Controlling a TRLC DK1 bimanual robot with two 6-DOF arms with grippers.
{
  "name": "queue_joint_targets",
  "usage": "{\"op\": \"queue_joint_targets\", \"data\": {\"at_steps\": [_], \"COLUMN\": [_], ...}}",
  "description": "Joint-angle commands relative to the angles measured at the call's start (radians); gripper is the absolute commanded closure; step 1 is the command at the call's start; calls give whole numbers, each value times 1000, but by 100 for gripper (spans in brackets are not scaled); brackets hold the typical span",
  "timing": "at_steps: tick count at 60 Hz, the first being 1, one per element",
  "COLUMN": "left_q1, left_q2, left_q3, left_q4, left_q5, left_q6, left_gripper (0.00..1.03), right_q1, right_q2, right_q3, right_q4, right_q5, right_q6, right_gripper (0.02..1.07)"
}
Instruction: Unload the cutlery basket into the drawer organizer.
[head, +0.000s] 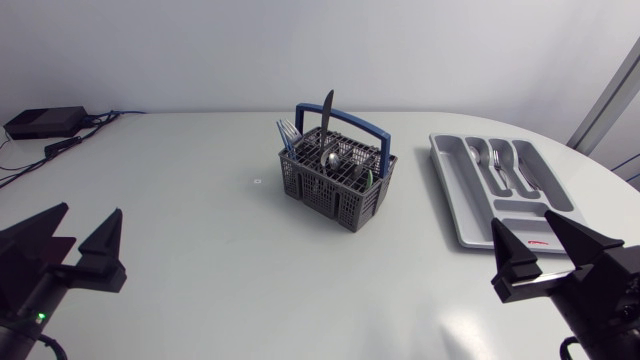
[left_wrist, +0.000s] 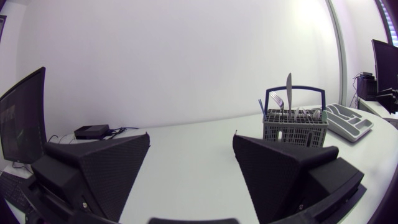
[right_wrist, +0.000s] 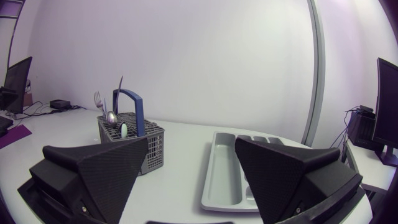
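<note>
A grey cutlery basket (head: 337, 182) with a blue handle (head: 345, 122) stands mid-table, holding a knife (head: 326, 108), forks (head: 287, 132) and a spoon (head: 331, 158) upright. To its right lies the grey drawer organizer (head: 455, 190) with forks (head: 497, 160) in it. My left gripper (head: 78, 236) is moving, open, above the table near the front left, far from the basket (left_wrist: 295, 124). My right gripper (head: 540, 245) is moving, open, above the table at the front right, just in front of the organizer (right_wrist: 225, 171). The basket (right_wrist: 130, 143) is ahead of the right gripper (right_wrist: 189, 162), beside the organizer. Nothing sits between the fingers of the left gripper (left_wrist: 189, 165).
A black box (head: 45, 122) with cables lies at the table's far left corner. A small mark (head: 256, 181) shows on the tabletop left of the basket.
</note>
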Motion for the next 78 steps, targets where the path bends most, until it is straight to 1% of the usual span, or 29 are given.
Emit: {"op": "queue_joint_targets", "data": {"at_steps": [1,4,9,14,15,24,28,31,33,35,36,37,39,40,42,43,46,50,51,55,64,66,71,75,78], "left_q1": [-17,-34,-52,-77,-92,-183,-207,-229,-233,-236,-236,-238,-238,-236,-232,-229,-221,-212,-206,-190,-181,-180,-163,-146,-134], "left_q2": [117,194,340,452,492,663,729,786,811,838,840,863,878,898,918,929,959,1025,1041,1081,1125,1127,1133,1133,1133], "left_q3": [109,152,234,298,321,425,473,514,536,560,563,583,599,620,640,651,680,741,757,790,823,823,824,821,818], "left_q4": [-5,-5,-11,-25,-34,-88,-134,-168,-185,-205,-206,-223,-234,-252,-272,-281,-304,-337,-340,-340,-338,-337,-335,-335,-335], "left_q5": [-5,-5,-5,-5,-5,-5,-5,-3,-2,5,5,17,29,55,94,115,136,176,190,190,184,184,184,186,186], "left_q6": [-19,-22,-65,-106,-114,-128,-129,-129,-129,-129,-129,-129,-129,-128,-125,-123,-117,-45,-31,17,27,37,56,80,103], "left_gripper": [6,6,6,10,12,14,14,14,14,14,14,14,14,14,16,18,18,18,18,18,16,14,14,11,11], "right_q1": [19,21,22,25,31,80,99,111,119,127,128,131,127,113,96,88,79,93,93,96,122,130,136,137,137], "right_q2": [74,140,252,363,408,653,741,810,847,880,891,910,934,963,1000,1020,1097,1160,1175,1215,1278,1293,1347,1400,1446], "right_q3": [66,99,161,220,239,363,426,486,521,566,581,587,586,590,610,619,665,705,718,756,820,842,908,968,1006], "right_q4": [33,47,59,67,67,48,21,-1,-30,-96,-117,-105,-53,-21,-1,4,7,2,1,-10,-15,-42,-108,-168,-179], "right_q5": [7,8,10,10,10,10,-1,-38,-50,-54,-62,-80,-125,-182,-219,-223,-226,-258,-260,-260,-243,-245,-245,-245,-229], "right_q6": [24,25,30,61,70,122,142,168,173,185,211,269,312,347,418,447,492,522,522,505,450,439,392,329,206], "right_gripper": [7,7,7,7,7,7,7,7,7,7,7,7,7,7,7,7,7,7,7,7,7,7,7,7,7]}}
